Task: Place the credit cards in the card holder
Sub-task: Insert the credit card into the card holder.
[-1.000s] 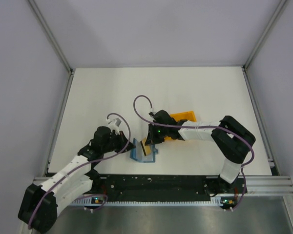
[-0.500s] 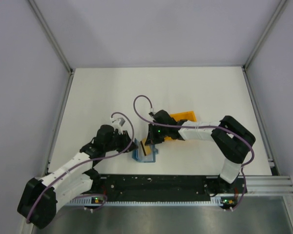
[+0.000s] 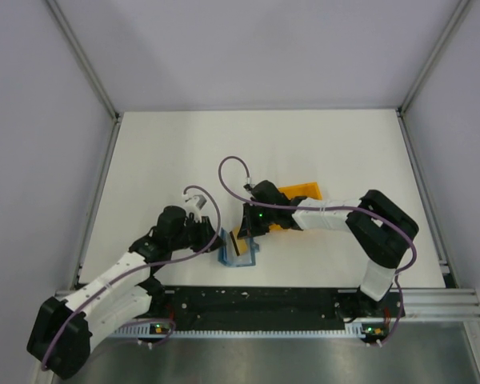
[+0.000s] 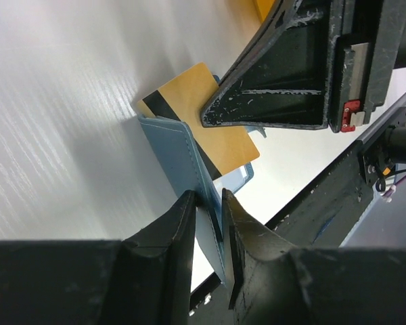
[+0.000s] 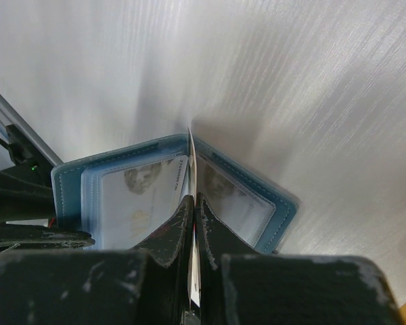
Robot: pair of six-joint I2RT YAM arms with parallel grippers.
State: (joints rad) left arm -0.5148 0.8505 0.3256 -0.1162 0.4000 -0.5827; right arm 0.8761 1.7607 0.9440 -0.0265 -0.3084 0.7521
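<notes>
Left gripper (image 4: 206,200) closes its slightly parted jaws, just straddling the card holder (image 4: 172,145) flap at the table (image 4: 54,101) near edge. Right gripper (image 5: 193,203) jaws pinch a credit card (image 4: 189,101) into the fold, so insertion looks underway.

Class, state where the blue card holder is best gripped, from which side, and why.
On the card holder, grip the upright left flap at its free edge, from the left. It stands open, so that thin flap suits a pinch, and the right gripper holds the card in from the right.
</notes>
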